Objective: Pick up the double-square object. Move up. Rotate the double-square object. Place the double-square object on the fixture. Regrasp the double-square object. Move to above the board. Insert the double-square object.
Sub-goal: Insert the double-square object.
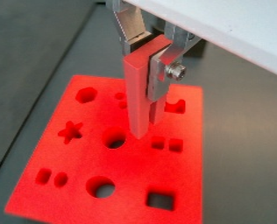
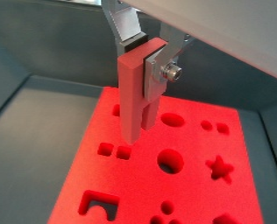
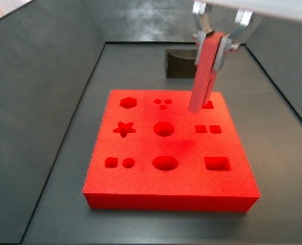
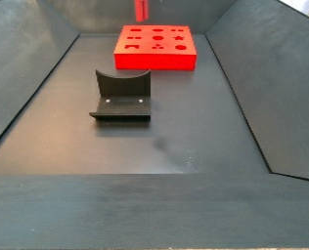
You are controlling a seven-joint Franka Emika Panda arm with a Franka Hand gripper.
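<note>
Lettering: I read none. Gripper [image 1: 149, 54] pinches the flat red double-square object [image 1: 138, 92] upright above the holed red-orange board [image 3: 140, 196]; dark fixture [image 4: 122, 97] stands apart.

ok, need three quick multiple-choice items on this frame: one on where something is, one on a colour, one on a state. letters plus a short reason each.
1. Where is the gripper?
A. Above the board
B. Down at the fixture
C. Resting on the floor

2. What colour is the board?
A. Blue
B. Red-orange
C. Green

3. How is the double-square object?
A. Lying flat on the board
B. Resting in the fixture
C. Held upright between the fingers

Key:
1 A: in one side view it hangs over the board.
2 B: the slab is plainly red-orange.
3 C: it hangs upright in both wrist views; the fixture stands bare.
</note>
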